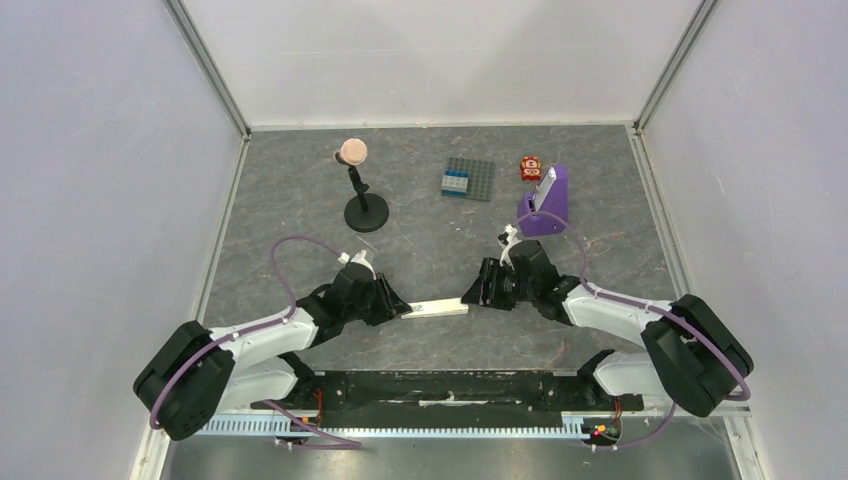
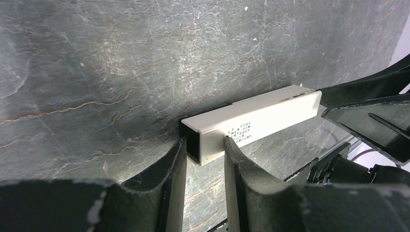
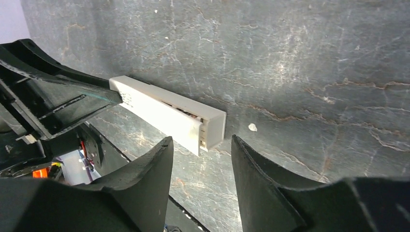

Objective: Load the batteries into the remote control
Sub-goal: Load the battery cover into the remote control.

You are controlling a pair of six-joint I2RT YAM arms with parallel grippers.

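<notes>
Remote control (image 2: pixel 261 121) sits in left jaws; right jaws seemingly open.

A dark grey counter (image 1: pixel 420 262) with pale stone-like veins stands boxed in by plain whitish walls (image 1: pixel 430 55) on three sides. Thin metal strips (image 1: pixel 206 62) run up the corners. The light is soft and even, perhaps from overhead.
</notes>
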